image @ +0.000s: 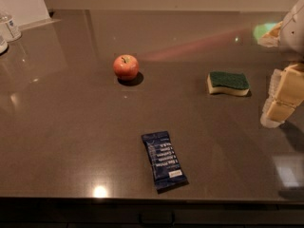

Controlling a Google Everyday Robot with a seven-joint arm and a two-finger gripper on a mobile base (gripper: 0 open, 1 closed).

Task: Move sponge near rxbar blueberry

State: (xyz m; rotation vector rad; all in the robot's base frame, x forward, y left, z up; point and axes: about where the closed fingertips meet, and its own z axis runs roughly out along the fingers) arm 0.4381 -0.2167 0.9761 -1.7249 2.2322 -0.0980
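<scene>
The sponge, dark green on top with a pale yellow body, lies flat on the dark table at the right. The rxbar blueberry, a dark blue wrapper with white text, lies flat near the table's front edge, left of and nearer than the sponge. My gripper hangs at the right edge of the view, to the right of the sponge and a little nearer, apart from it. Nothing is in it.
A red apple stands left of the sponge, toward the back. Clear bottles stand at the far left corner beside a white panel. The table's front edge runs just below the bar.
</scene>
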